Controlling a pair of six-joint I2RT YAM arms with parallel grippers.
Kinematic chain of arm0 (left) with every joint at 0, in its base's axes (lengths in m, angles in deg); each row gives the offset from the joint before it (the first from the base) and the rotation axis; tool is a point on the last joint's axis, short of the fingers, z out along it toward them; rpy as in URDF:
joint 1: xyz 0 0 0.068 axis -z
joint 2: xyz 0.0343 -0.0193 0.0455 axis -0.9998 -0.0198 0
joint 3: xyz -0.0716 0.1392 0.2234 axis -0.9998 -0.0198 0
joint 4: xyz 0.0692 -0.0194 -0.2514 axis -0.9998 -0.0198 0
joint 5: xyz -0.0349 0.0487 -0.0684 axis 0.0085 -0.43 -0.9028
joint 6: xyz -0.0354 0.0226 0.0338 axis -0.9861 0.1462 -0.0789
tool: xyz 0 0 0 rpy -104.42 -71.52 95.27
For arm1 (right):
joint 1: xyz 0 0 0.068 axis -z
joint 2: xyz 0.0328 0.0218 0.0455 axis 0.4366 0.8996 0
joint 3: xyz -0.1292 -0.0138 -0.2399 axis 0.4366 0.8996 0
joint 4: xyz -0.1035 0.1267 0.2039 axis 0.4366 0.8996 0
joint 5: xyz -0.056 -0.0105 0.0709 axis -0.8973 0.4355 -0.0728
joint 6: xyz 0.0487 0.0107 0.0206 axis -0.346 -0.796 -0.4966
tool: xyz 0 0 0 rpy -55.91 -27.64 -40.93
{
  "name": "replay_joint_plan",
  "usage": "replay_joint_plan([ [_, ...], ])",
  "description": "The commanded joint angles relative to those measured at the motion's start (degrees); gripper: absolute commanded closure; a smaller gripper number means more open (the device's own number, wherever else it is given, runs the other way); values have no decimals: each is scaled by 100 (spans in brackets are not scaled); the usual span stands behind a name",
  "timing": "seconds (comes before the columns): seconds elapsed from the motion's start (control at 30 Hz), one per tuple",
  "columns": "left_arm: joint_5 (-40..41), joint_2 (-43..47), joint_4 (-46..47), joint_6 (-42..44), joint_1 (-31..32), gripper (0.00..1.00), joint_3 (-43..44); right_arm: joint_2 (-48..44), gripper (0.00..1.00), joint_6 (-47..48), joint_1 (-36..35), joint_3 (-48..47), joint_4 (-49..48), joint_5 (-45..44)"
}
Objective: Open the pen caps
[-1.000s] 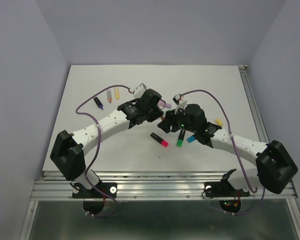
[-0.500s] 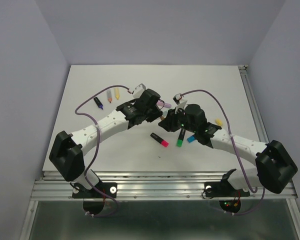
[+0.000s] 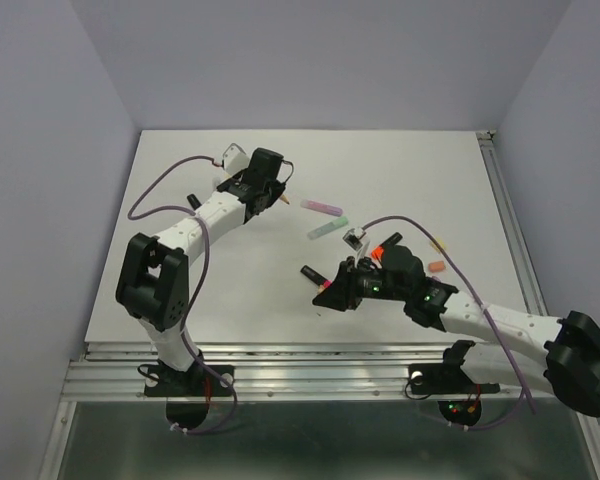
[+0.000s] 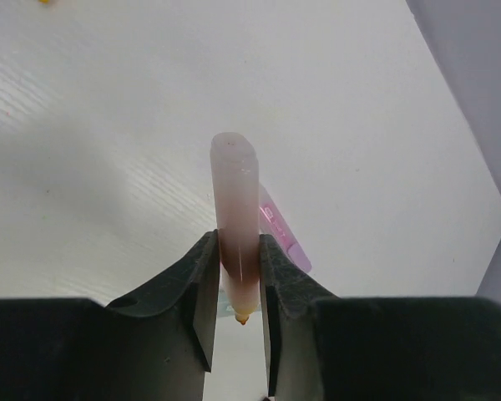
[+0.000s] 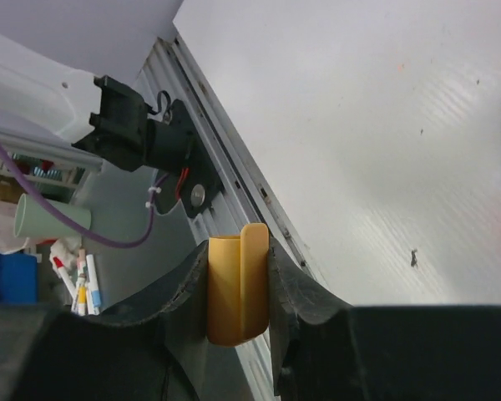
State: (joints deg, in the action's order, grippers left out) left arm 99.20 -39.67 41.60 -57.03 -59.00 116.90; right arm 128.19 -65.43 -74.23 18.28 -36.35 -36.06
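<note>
My left gripper (image 3: pixel 276 193) is at the back left of the table, shut on a pale orange pen (image 4: pixel 236 209). The pen has no cap, and its bare orange tip points out past the fingers (image 4: pixel 202 284) toward the middle of the table. My right gripper (image 3: pixel 327 293) hangs well above the table near the front middle, shut on a yellow-orange pen cap (image 5: pixel 236 288), which is apart from any pen. In the right wrist view the cap fills the gap between the pads (image 5: pixel 288 292). The two grippers are far apart.
A pink-purple pen (image 3: pixel 322 208) and a mint pen (image 3: pixel 328 229) lie mid-table. A black pen with a pink end (image 3: pixel 313 275) lies just beyond my right gripper. An orange cap (image 3: pixel 436 267) lies to the right, and a black pen (image 3: pixel 192 201) at the far left. The metal rail (image 3: pixel 310 352) runs along the front edge.
The grippers were together at mid-table. Now the left has swung to the back left with the pen barrel, and the right has drawn toward the front with the cap pulled off.
</note>
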Motion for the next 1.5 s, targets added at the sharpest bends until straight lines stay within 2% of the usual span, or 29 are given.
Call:
replay_joint_plan([
  [0.0, 396, 195, 132, 265, -51, 100, 412, -257, 99, -329, -53, 258, 495, -356],
  [0.03, 396, 274, 141, 414, -112, 100, 343, -345, 99, -303, -44, 180, 914, -856],
  [0.07, 387, 336, 176, 528, -148, 100, 281, -389, 99, -302, -53, 179, 1145, -861],
  [0.1, 370, 380, 185, 651, -174, 100, 220, -407, 99, -250, -53, 49, 1356, -1383],
  [0.17, 239, 582, 194, 924, -270, 100, 26, -416, 99, -215, -44, -136, 1804, -1825],
  [0.27, 62, 766, 63, 1801, -350, 100, -159, -320, 99, -144, 26, -479, 2568, -2807],
  [0.33, 141, 898, -130, 2048, -368, 100, -316, -223, 99, -223, 357, -672, 2938, -3057],
  [0.43, 395, 1109, -237, 2427, -403, 100, -562, -117, 99, -294, 1351, -700, 3501, -3067],
  [0.5, 554, 1215, -237, 2638, -420, 100, -694, -292, 99, -215, 1912, -665, 3503, -2988],
  [0.6, 616, 1364, -307, 2920, -552, 100, -1036, -355, 99, -179, 2345, -673, 3686, -3197],
  [0.7, 651, 1373, -316, 2929, -762, 100, -1283, -223, 99, -258, 2495, -735, 4108, -3907],
  [0.8, 467, 1294, -237, 2990, -930, 100, -1529, -74, 98, -206, 2715, -726, 4215, -4121],
  [0.9, 379, 1101, -184, 2982, -1062, 100, -1583, 49, 86, -214, 2759, -717, 4241, -4270],
  [1.0, 273, 838, -184, 3026, -1167, 100, -1512, 199, 86, -223, 2786, -700, 4311, -4455],
  [1.47, 194, -15, -17, 3201, -1493, 99, -1073, 542, 81, -285, 2944, -427, 4162, -4455],
])
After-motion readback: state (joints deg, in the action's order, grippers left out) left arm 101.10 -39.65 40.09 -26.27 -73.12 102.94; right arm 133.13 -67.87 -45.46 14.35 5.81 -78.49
